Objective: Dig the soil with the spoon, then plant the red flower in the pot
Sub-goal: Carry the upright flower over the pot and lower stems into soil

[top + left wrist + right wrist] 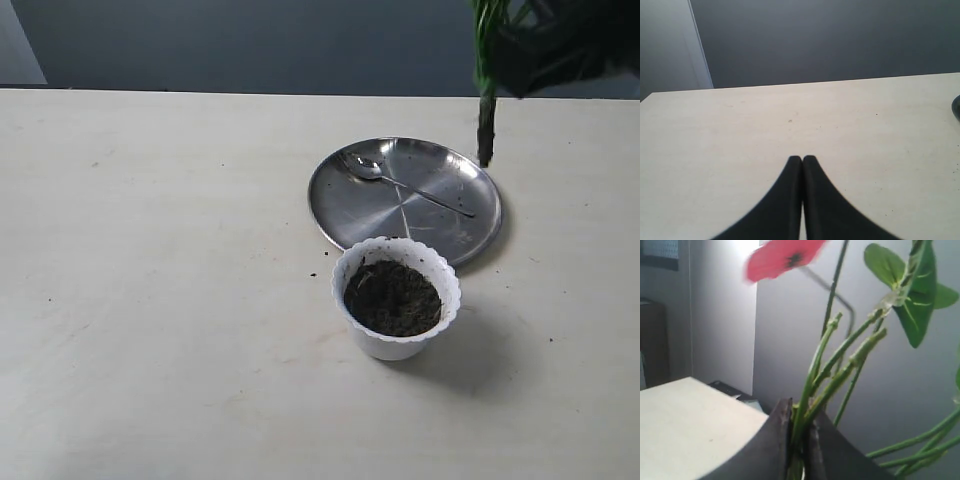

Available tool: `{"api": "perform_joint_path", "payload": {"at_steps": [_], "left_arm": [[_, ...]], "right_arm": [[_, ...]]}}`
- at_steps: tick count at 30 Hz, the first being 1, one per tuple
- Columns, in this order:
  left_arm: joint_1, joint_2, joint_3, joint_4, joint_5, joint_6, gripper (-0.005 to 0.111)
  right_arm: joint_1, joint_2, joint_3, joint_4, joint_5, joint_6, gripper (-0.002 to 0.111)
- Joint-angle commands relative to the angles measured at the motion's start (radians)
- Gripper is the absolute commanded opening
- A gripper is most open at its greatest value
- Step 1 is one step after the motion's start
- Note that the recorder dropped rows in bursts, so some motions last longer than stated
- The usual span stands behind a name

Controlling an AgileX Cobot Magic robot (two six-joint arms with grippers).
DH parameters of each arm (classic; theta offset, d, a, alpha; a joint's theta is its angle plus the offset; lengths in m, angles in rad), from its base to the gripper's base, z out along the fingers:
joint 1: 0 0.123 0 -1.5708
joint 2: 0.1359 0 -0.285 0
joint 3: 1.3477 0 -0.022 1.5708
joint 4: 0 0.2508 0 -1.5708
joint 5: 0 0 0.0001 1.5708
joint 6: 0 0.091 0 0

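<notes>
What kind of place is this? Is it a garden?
Probably not: it looks like an indoor workroom. There's a pale table, a plain grey wall behind it, and one small pot of soil next to a steel plate.

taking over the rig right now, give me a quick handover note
The left gripper is shut and empty over bare table.
The right gripper is shut on the stems of the artificial red flower sprig, held up near the round steel plate.
The slim silver spoon lies on the plate. The small white scalloped pot stands beside it, holding dark soil.
Done: flower picked up; digging looks finished.
Left: lower the stems into the soil and release.
</notes>
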Motion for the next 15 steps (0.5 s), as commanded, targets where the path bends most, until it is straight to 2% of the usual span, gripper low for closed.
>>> {"api": "perform_joint_path", "payload": {"at_steps": [1, 9, 15], "left_arm": [[-0.002, -0.002, 0.000, 0.008, 0.000, -0.002, 0.000], [-0.002, -0.002, 0.000, 0.010, 0.000, -0.002, 0.000], [-0.002, -0.002, 0.000, 0.010, 0.000, -0.002, 0.000]], "right_arm": [[-0.013, -0.018, 0.173, -0.054, -0.320, 0.132, -0.001], [-0.013, -0.029, 0.501, -0.054, -0.962, 0.200, -0.001], [-0.013, 0.100, 0.562, -0.240, -1.002, 0.213, -0.001]]}}
